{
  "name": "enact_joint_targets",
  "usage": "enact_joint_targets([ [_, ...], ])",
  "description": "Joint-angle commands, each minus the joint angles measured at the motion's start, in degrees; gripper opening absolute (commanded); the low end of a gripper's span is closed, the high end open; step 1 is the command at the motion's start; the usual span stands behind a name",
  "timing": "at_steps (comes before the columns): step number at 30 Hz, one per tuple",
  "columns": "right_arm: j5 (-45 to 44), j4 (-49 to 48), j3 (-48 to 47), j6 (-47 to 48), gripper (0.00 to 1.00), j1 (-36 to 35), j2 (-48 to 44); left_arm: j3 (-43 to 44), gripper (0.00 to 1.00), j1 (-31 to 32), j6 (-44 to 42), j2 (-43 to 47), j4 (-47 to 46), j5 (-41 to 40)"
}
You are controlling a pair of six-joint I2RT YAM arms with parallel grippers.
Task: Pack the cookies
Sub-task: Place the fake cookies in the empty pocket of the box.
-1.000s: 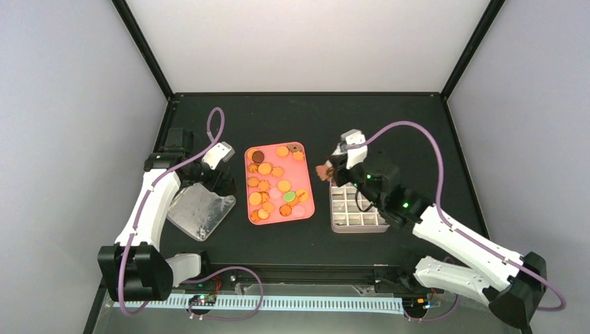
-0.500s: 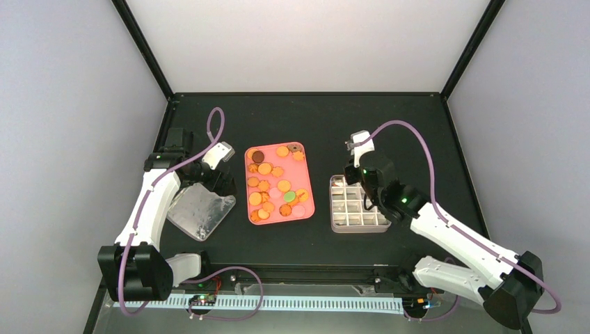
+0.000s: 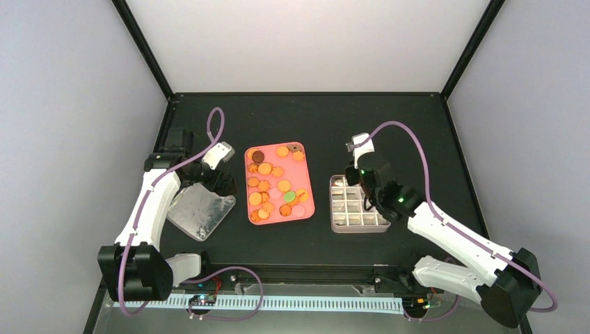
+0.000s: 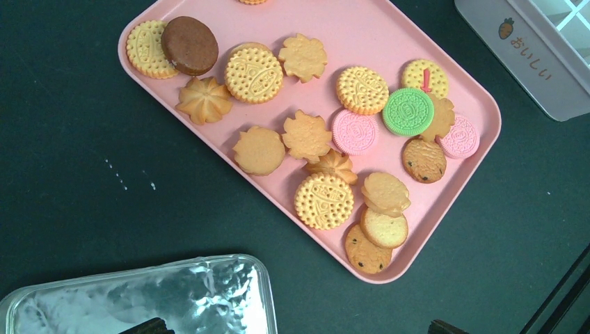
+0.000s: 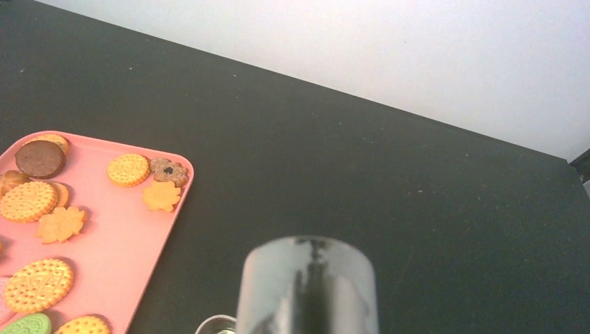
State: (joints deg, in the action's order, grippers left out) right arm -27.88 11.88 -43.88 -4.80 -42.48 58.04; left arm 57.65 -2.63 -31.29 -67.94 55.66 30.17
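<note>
Left gripper (image 3: pixel 217 184) hangs open over a lid (image 3: pixel 198 212); right gripper (image 3: pixel 356 175), grip unseen, might drop cookies (image 4: pixel 323 200) off-centre, missing the box (image 3: pixel 358 225).

The left arm reaches toward 1 o'clock, and the left gripper (image 3: pixel 220 184) points down with fingertips well apart. The right arm stretches toward 10 o'clock; the right gripper (image 3: pixel 362 186) is tilted closer to level than to straight down, jaws hidden.

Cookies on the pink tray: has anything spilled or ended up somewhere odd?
Nothing has spilled: all the cookies in view lie on the pink tray, a few overlapping. The only oddities are some tiny pale specks on the dark table beside the tray, and the clear lid lying askew to it.
</note>
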Motion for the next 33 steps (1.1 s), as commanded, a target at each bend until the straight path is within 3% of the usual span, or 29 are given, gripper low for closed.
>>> enact_joint_targets([
  [1, 0.3, -3.8, -0.1, 0.8, 0.08, 0.7, 1.0, 2.0, 0.98, -0.5, -0.6, 0.3, 0.9, 0.4],
  [10, 1.6, -4.1, -0.9, 1.1, 0.2, 0.8, 1.7, 2.1, 0.98, -0.5, -0.7, 0.2, 0.9, 0.4],
  [33, 2.8, -2.7, -2.5, 2.7, 0.25, 0.8, -1.5, 1.9, 0.98, -0.5, -0.5, 0.2, 0.8, 0.5],
])
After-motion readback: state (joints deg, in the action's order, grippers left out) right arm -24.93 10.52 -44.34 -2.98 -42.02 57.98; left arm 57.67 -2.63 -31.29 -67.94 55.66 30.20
